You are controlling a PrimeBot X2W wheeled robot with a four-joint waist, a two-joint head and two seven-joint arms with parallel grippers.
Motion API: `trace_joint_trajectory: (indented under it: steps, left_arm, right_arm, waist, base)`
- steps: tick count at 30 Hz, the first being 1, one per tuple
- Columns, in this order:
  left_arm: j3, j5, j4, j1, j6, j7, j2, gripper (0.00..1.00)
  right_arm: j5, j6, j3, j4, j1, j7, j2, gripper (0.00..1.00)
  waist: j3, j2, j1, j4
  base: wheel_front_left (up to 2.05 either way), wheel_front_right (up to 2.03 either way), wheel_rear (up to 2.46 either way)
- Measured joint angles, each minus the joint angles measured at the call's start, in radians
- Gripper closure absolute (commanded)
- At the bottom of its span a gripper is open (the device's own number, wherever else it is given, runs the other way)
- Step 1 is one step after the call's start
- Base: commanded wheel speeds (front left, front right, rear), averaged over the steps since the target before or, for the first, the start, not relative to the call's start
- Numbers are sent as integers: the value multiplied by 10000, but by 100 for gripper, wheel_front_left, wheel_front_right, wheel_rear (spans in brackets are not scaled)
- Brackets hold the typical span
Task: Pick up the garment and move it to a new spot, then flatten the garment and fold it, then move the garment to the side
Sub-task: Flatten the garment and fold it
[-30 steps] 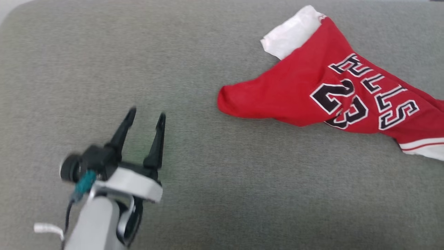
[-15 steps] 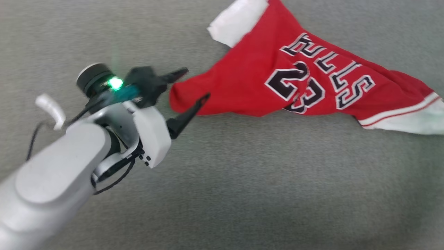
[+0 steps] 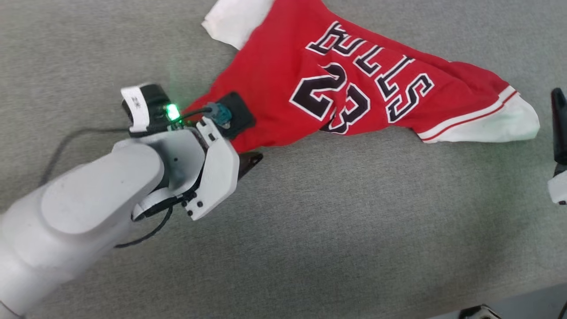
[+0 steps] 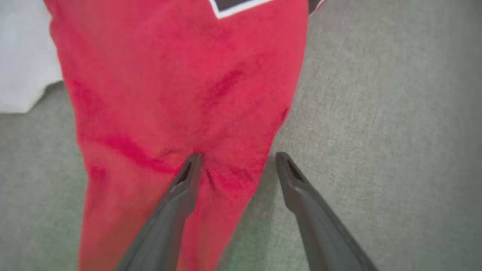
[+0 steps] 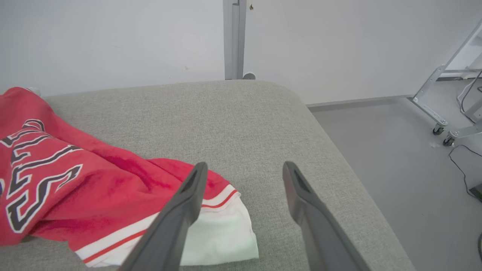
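Garment (image 3: 274, 75), a red cloth sports jersey with white lining, white-and-red striped trim and black, white-outlined letters and "23", lies crumpled on the grey woven upholstered cushion (image 3: 310, 230), stretched between your two grippers. At its narrow red end you see your left gripper (image 4: 238, 157), two long dark fingers on a pale arm, with the jaws spread wide. In the left wrist view the finger on the left (image 4: 186, 178) has its tip against the wrinkled cloth of the garment (image 4: 180, 94). The other finger (image 4: 295, 184) stands over bare cushion just beside the cloth's edge, and a strip of that edge lies between the two, unpinched. In the head view one dark fingertip (image 3: 251, 159) shows just beside the garment's lower edge. Your right gripper (image 5: 244, 166) is equally wide and holds nothing. The garment's white hem corner (image 5: 222, 233) lies beside and beneath the finger on the left of the right wrist view; you cannot tell whether they touch. Its other finger is over bare cushion. Beyond these fingers stand a white wall (image 5: 113, 37), a grey floor (image 5: 395, 158) and a wheeled metal frame (image 5: 440, 70).
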Motion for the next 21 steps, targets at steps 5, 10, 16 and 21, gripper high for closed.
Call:
trace_joint_trajectory:
  steps: [5,10,16,21]
  left_arm:
    - [33,330,201,153,0,104,104,15]
    - [44,594,700,220,0,-497,-128,100]
    - [33,286,270,666,2,-635,117,100]
    - [21,-543,-828,1467,2,-610,773,100]
  right_arm:
    - [-13,0,245,33,-116,-77,90,0]
    - [-25,0,485,15,-155,-117,148,0]
    - [-25,0,754,-23,-337,-117,-15,0]
    - [-111,0,857,4,-346,-240,-165,0]
  waist:
    - [109,0,0,-137]
    - [20,0,0,18]
    - [-226,0,0,253]
    - [-515,0,0,515]
  base:
    - [0,0,0]
    - [0,0,0]
    - [0,0,0]
    - [0,0,0]
